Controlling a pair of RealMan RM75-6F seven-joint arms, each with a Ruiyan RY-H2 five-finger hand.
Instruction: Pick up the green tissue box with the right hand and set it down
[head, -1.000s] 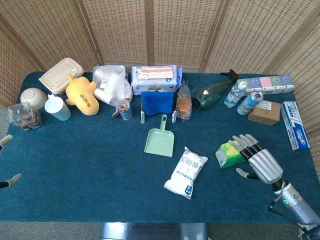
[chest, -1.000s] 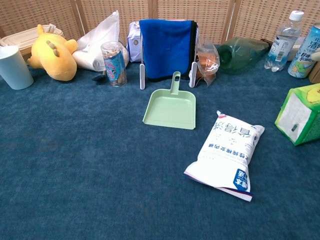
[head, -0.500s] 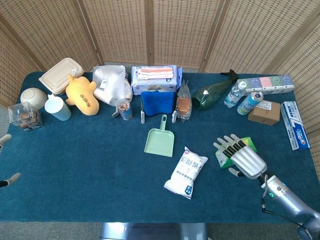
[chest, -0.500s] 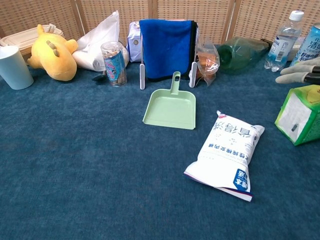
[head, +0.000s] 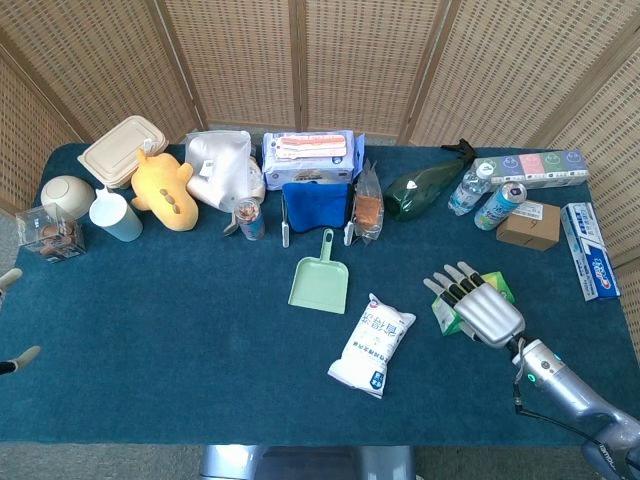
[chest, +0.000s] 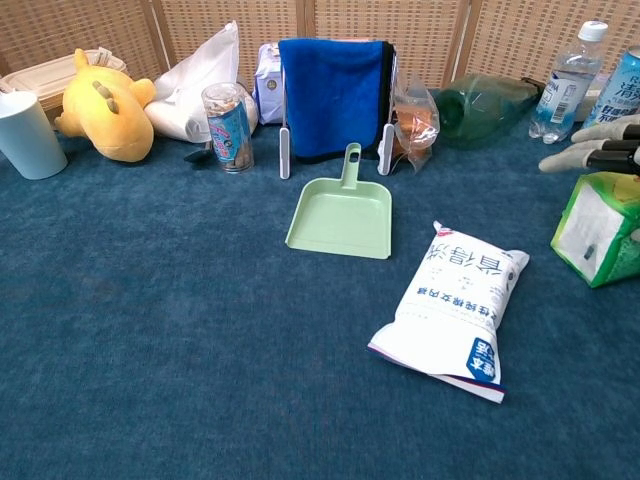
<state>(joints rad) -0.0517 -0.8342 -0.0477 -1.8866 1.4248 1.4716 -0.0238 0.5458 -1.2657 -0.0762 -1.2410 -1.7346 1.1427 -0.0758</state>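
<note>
The green tissue box (head: 446, 317) stands on the blue table cloth at the right, mostly covered in the head view. My right hand (head: 480, 308) lies over its top with the fingers stretched out and spread, pointing to the far left. In the chest view the fingertips (chest: 598, 152) reach just past the box (chest: 598, 225), which leans a little. I see no finger curled around the box. At the left edge of the head view only two spread fingertips of my left hand (head: 22, 356) show, with nothing between them.
A white bag (head: 373, 344) lies left of the box, with a green dustpan (head: 320, 281) beyond it. A can (head: 499, 206), a water bottle (head: 467, 188), a brown carton (head: 529, 224) and a toothpaste box (head: 589, 264) stand behind and to the right.
My right hand has slid left and forward over the tissue box, from its right side to covering its top. The box has tilted slightly.
</note>
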